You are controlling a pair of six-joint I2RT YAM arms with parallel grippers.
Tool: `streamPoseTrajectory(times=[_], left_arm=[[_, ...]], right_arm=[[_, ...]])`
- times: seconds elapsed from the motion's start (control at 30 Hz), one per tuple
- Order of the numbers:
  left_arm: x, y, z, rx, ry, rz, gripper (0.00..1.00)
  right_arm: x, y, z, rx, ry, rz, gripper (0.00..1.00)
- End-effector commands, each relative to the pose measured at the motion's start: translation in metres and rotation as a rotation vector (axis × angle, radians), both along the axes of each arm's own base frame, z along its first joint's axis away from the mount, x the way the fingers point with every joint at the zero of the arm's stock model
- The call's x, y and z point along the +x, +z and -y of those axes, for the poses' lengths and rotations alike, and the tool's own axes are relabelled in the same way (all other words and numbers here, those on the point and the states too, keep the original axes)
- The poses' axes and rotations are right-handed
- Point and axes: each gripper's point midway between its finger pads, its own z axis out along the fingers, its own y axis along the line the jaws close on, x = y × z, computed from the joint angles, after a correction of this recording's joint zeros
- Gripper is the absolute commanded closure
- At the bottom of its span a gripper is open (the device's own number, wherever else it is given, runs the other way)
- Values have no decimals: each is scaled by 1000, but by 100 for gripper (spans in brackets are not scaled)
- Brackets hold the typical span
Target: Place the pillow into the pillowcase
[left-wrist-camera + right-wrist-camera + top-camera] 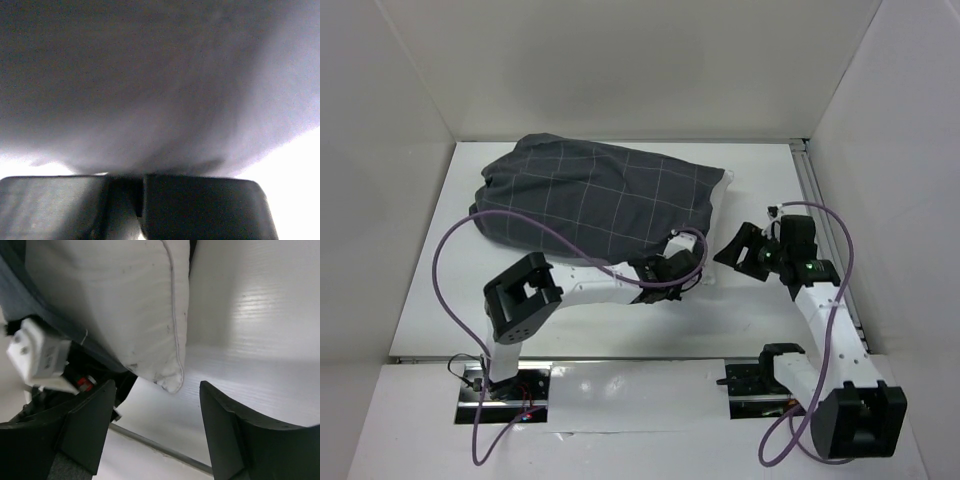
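- Overhead, pillow (718,192) sits mostly inside pillowcase (590,200); one white end pokes out.
- Left wrist: left gripper (142,185) shut at pillow's near edge; cloth grip unclear, so pillowcase could slip free.
- Right wrist: right gripper (155,390) wide open, empty, straddling pillow's corner; closing might drag pillow out.

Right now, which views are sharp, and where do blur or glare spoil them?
Top view: even light, sharp, pillowcase grid readable. Left wrist: too close, fabric fills the frame as a grey blur, lower right corner blown out white. Right wrist: pillow seam crisp, sheen on the white surface behind, fingers dark and featureless.
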Motion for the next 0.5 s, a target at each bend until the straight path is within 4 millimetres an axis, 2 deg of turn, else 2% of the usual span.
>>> streamPoseTrajectory(times=[0.0, 0.07, 0.1, 0.17, 0.2, 0.23, 0.27, 0.33, 0.37, 0.4, 0.43, 0.47], left_arm=[[5, 62, -3, -125, 32, 72, 100], [-2, 76, -3, -160, 3, 68, 100], [-2, 92, -4, -184, -6, 89, 100], [-7, 107, -1, -198, -36, 95, 100], [-8, 110, 0, -193, -54, 95, 100], [-12, 123, 6, -216, -81, 107, 100], [-17, 141, 13, -245, -117, 115, 100], [-23, 162, 22, -267, -180, 132, 100], [-22, 190, 31, -313, -203, 156, 100], [-33, 202, 40, -334, -263, 146, 100], [-34, 219, 43, -344, -303, 169, 100], [-34, 256, 53, -402, -339, 211, 100]], right_arm=[[20, 0, -10, 53, 44, 39, 26], [32, -1, -20, 101, 97, 54, 20], [36, -1, -24, 137, 100, 43, 19], [36, -15, -38, 202, 140, 2, 20], [42, -10, -50, 223, 163, 28, 25], [41, -14, -58, 229, 174, 18, 33], [44, -17, -71, 231, 204, 15, 57], [50, -8, -86, 263, 232, 25, 82], [63, 7, -92, 271, 243, 59, 91], [68, 19, -97, 279, 263, 84, 100], [75, 30, -98, 280, 265, 101, 100], [81, 45, -99, 281, 269, 132, 100]])
